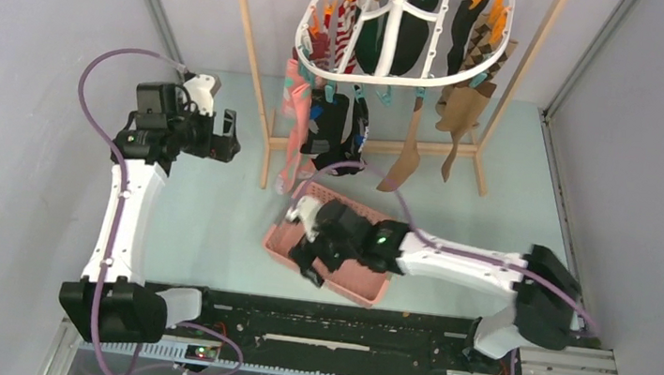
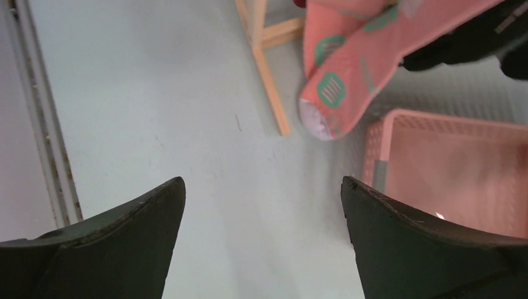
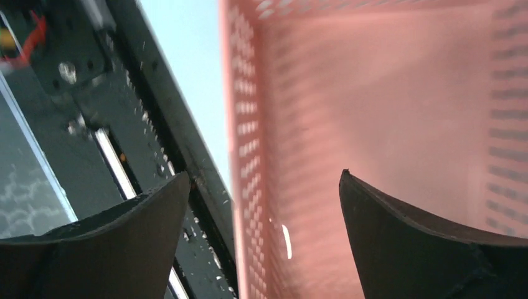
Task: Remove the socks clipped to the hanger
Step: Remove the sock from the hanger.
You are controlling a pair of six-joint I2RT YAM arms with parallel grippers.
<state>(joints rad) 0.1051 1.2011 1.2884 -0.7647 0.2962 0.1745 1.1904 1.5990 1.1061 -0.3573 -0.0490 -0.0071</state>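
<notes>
The white oval hanger [image 1: 403, 28] hangs from a wooden rack at the back, with teal and orange clothespins on it. Socks are clipped around it: a pink sock [image 1: 296, 117], a black one [image 1: 335, 129], a tan-brown one [image 1: 404, 161] and an argyle one [image 1: 467, 94]. My left gripper [image 1: 228, 136] is open, left of the pink sock and apart from it. In the left wrist view the left gripper [image 2: 263, 187] is empty above the table, with the pink sock [image 2: 348, 75] ahead. My right gripper [image 1: 306, 262] is open and empty over the pink basket's near-left wall [image 3: 249, 143].
The pink perforated basket [image 1: 357, 283] lies on the table below the hanger; its floor [image 3: 398, 106] shows no sock in the right wrist view. The rack's wooden leg [image 2: 268, 75] stands just left of the pink sock. A black rail [image 3: 155, 124] runs along the table's near edge.
</notes>
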